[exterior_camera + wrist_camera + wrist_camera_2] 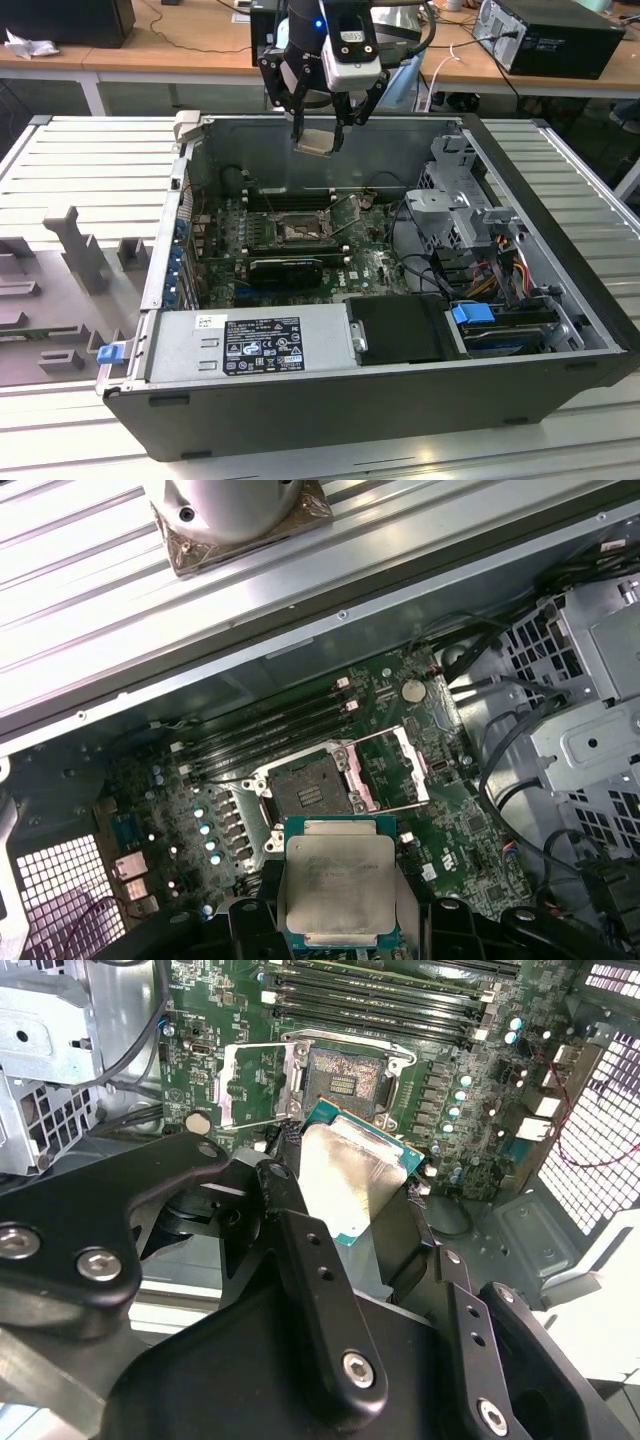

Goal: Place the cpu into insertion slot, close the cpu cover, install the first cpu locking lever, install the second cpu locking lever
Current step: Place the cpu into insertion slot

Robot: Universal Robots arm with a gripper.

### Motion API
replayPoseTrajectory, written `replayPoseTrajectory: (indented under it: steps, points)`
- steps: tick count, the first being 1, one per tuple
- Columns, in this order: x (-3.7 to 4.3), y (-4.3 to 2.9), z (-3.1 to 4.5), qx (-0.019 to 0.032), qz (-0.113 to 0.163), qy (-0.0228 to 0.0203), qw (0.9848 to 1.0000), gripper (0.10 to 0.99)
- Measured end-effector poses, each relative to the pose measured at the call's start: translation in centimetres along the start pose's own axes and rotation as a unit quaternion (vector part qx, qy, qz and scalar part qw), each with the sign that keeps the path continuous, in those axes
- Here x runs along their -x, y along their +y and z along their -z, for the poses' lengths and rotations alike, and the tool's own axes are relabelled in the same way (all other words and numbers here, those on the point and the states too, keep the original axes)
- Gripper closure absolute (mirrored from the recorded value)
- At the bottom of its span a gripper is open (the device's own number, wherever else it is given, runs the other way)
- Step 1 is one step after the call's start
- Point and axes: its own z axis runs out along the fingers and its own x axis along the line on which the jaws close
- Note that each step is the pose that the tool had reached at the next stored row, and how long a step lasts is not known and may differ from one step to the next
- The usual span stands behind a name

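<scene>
In the exterior view, a grey moulded tray (pixel 70 262) lies on the tabletop (pixel 90 150) at 9 o'clock from the open computer case (pixel 330 400). Above the case's far wall, the claw (pixel 318 133) is pinched narrow on 2 edges of the cpu (pixel 316 142). The insertion slot (pixel 297 232) lies uncovered at 6 o'clock from the cpu, well apart, with the cpu cover (pixel 415 763) flipped open at its 3 o'clock side.

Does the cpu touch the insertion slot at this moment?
Apart. In the exterior view the gripper holds the cpu above the case, with clear space down to the insertion slot.
</scene>
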Motion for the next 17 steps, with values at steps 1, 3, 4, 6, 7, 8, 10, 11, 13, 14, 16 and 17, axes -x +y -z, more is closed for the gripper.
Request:
replayPoseTrajectory:
  steps: [1,3,4,6,7,8,10,11,13,14,16,17]
  points:
    - [0.0,0.0,0.0,0.0,-0.001,0.0,1.0,0.561]
    - [0.0,0.0,0.0,0.0001,-0.002,-0.0002,1.0,0.561]
    - [0.0,0.0,0.0,0.0001,-0.003,-0.0002,1.0,0.561]
    - [0.0,0.0,0.0,0.0001,-0.003,-0.0003,1.0,0.561]
    - [0.0,0.0,0.0,0.0001,-0.004,-0.0004,1.0,0.561]
    - [0.0,0.0,0.0,0.0001,-0.004,-0.0004,1.0,0.561]
    - [0.0,0.0,0.0,0.0001,-0.005,-0.0005,1.0,0.561]
    - [0.0,0.0,0.0,0.0001,-0.006,-0.0005,1.0,0.561]
    - [0.0,0.0,0.0,0.0002,-0.007,-0.0006,1.0,0.561]
    - [0.0,0.0,0.0,0.0002,-0.008,-0.0007,1.0,0.561]
    - [0.0,0.0,0.0,0.0002,-0.008,-0.0007,1.0,0.561]
    - [0.0,0.0,0.0,0.0002,-0.009,-0.0007,1.0,0.561]
